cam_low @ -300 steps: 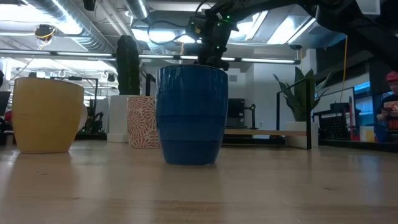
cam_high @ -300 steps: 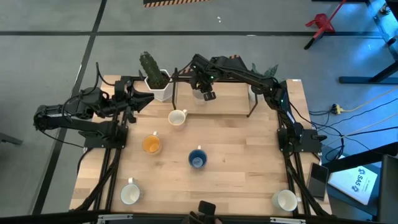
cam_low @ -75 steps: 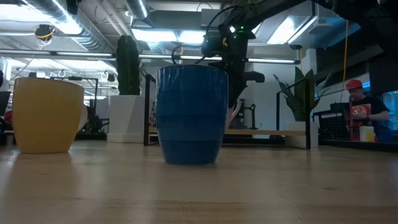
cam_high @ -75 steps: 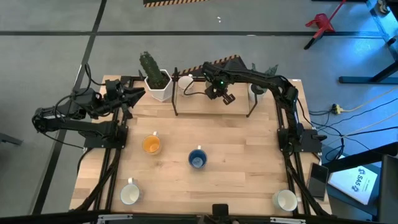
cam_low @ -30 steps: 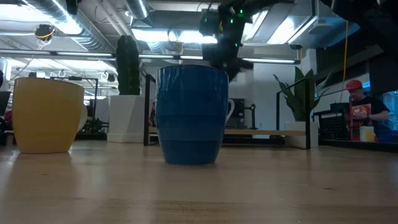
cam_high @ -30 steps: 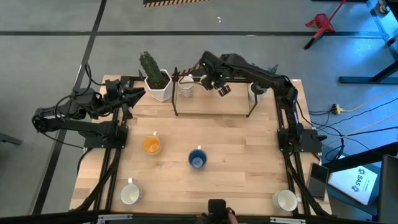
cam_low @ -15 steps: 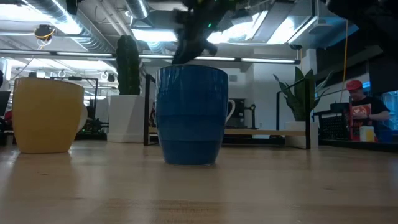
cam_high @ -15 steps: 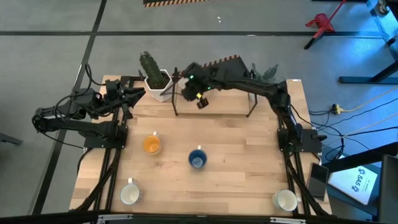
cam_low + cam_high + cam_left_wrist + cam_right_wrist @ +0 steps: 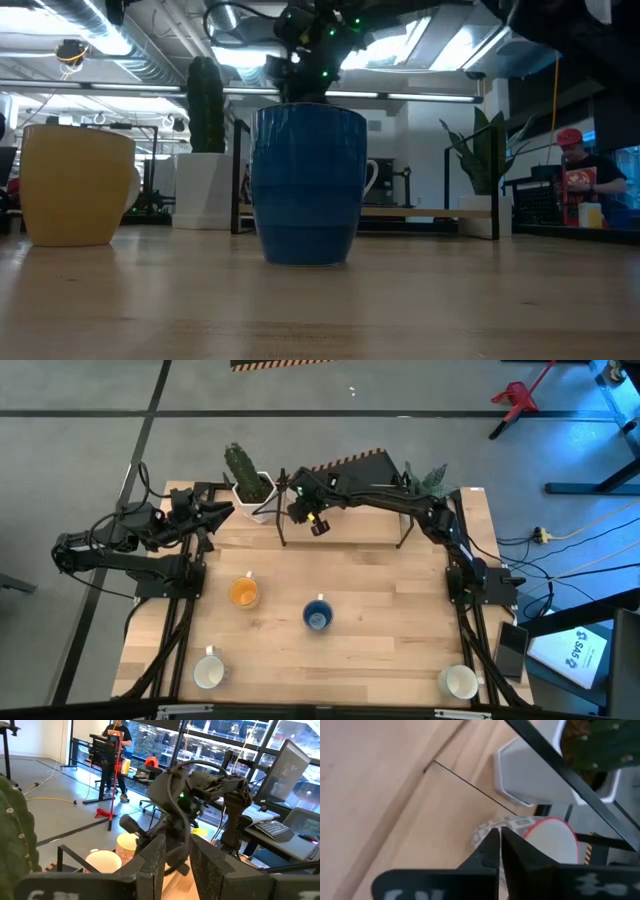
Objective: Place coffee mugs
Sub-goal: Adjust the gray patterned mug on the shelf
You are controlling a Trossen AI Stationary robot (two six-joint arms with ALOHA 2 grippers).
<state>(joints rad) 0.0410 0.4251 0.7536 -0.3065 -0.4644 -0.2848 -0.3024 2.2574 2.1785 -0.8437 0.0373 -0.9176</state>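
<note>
An orange mug point(image 9: 243, 592), a blue mug point(image 9: 317, 617) and two white mugs point(image 9: 208, 672) point(image 9: 460, 682) stand upright on the wooden table. A patterned mug with a red rim point(image 9: 545, 840) stands at the left end of the far shelf point(image 9: 360, 525), next to the white cactus pot point(image 9: 540, 775). My right gripper point(image 9: 498, 845) is shut and slants down, its tips right in front of that mug's wall. My left gripper point(image 9: 186, 865) waits at the table's left side, level, slightly open, with nothing between its fingers. My right gripper has its shut fingertips point(image 9: 492, 842) in front of the patterned mug's wall point(image 9: 482, 830), slanting down from the table's right. The fingers cover the spot, so I cannot tell whether they touch the mug. The mug stands upright.
The shelf's black frame bar point(image 9: 570, 780) crosses just above the mug. A second white pot with a plant point(image 9: 420, 495) stands at the shelf's right end. In the low view the blue mug point(image 9: 308, 185) and orange mug point(image 9: 75, 185) stand close. A person point(image 9: 575, 170) is beyond the table.
My right gripper has swung along the shelf toward the table's left edge, a little closer to the cactus pot, staying at about the same height. The mugs on the table have stayed where they were.
</note>
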